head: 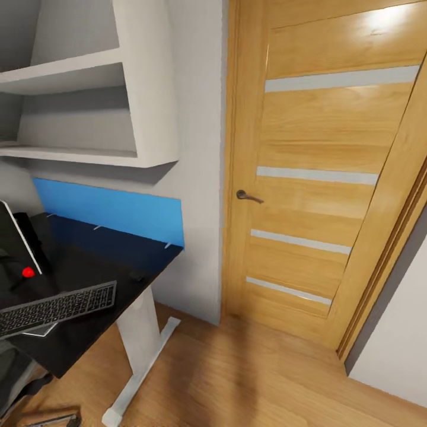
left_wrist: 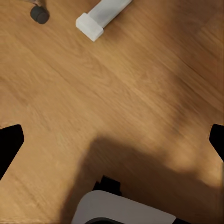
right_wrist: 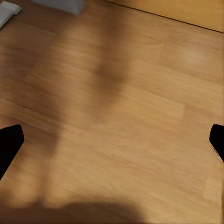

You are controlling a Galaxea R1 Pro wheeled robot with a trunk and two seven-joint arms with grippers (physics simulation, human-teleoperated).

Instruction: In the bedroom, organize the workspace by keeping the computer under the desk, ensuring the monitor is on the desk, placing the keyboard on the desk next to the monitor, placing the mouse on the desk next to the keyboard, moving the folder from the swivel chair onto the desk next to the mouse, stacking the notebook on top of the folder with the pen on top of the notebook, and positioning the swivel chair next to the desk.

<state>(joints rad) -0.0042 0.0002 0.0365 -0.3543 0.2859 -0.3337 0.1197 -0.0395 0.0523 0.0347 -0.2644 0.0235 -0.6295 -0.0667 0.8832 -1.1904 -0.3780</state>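
Note:
The desk (head: 112,252) has a black top, a blue back panel and a white leg, and fills the head view's lower left. The silver-grey keyboard (head: 56,308) lies near the desk's front edge. Behind it, at the picture's left edge, stands part of the black monitor (head: 15,240). The small black mouse (head: 137,276) sits on the desktop right of the keyboard, apart from it. A dark castor (left_wrist: 39,14) of the swivel chair rests on the floor near the desk's white foot (left_wrist: 95,18). My left gripper (left_wrist: 112,144) and right gripper (right_wrist: 112,142) both hang open over bare wooden floor.
A closed wooden door (head: 320,178) with a lever handle (head: 248,196) stands to the right of the desk. White wall shelves (head: 89,89) hang above the desk. A small red object (head: 27,272) lies by the monitor. Wooden floor (head: 249,379) spreads in front of the door.

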